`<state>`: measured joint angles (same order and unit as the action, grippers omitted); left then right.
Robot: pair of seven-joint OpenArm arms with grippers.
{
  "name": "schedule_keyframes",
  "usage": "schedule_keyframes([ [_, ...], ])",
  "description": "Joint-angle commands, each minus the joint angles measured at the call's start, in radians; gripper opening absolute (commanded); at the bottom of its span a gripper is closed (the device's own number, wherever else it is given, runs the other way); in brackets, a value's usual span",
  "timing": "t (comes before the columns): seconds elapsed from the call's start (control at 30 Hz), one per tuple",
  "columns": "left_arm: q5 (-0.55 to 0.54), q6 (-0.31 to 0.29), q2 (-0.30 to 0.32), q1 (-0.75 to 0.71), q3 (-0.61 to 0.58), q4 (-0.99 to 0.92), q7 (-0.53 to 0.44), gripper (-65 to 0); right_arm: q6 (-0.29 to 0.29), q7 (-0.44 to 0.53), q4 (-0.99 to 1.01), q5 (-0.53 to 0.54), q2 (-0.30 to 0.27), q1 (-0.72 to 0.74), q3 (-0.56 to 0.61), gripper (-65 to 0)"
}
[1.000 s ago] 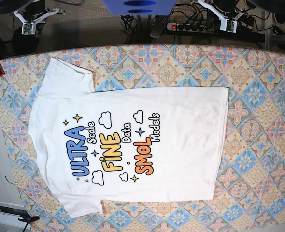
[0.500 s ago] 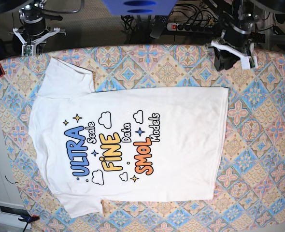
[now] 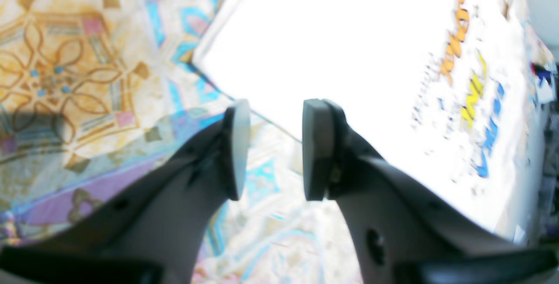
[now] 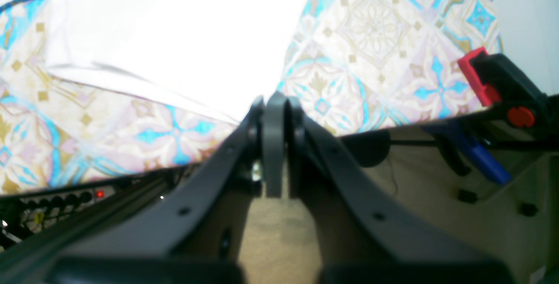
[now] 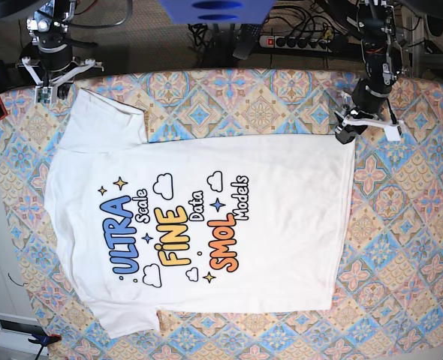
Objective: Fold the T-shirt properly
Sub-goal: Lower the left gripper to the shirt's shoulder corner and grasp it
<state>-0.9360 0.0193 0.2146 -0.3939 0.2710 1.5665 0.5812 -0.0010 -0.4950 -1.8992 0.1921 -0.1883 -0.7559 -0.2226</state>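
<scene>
Base view: T-shirt (image 5: pixel 206 225) spread flat on patterned surface (image 5: pixel 417 225), print reading "ULTRA Scale FINE Data SMOL Models". Left tool (image 3: pixel 275 148) with pads apart, empty, over the hem corner. Right tool (image 4: pixel 275 144) pinched closed, holding nothing, near the sleeve.

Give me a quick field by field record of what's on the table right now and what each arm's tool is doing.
surface: patterned tablecloth
garment: T-shirt, white, spread flat, print side up
print: coloured lettering
fold progress: none visible
left tool: jaws apart, above the shirt's hem corner, nothing held
right tool: jaws together, empty, near the table's far edge by the sleeve
</scene>
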Motion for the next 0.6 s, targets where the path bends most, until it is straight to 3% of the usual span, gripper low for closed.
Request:
schedule_keyframes([
  [0.0,-0.007,-0.011,0.009,0.016,0.006,-0.002,-0.013,-42.2,-0.001,0.02,-0.018,0.0,-0.01,-0.001,-0.005,-64.7],
  [0.17,-0.008,-0.011,0.007,0.043,0.007,-0.074,-0.017,-37.7,-0.001,0.02,-0.018,0.0,-0.01,0.003,-0.005,-64.7],
  [0.57,-0.007,-0.011,-0.013,0.138,0.003,-0.2,-0.014,-37.8,-0.001,0.02,-0.018,0.0,-0.01,0.005,-0.005,-64.7],
])
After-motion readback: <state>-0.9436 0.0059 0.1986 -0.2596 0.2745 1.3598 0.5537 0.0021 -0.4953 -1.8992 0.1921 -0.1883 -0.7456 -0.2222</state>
